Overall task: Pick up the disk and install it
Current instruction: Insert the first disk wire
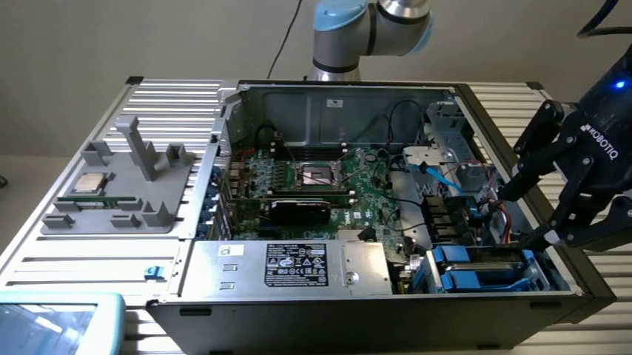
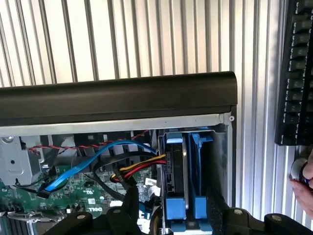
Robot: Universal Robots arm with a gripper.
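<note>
The disk sits edge-up in the drive bay at the near corner of the open computer case, on the exterior view's right, with blue plastic rails on both sides. The wrist view looks down on its silver top edge, the disk standing between blue rails. My gripper hangs just above and to the right of the bay, open, with nothing between its black fingers. In the wrist view my gripper straddles the disk without touching it.
A silver power supply box lies beside the bay. Blue and coloured cables run past the disk. A grey fixture holding a square chip stands on the slatted table at the exterior view's left. A keyboard and a hand are nearby.
</note>
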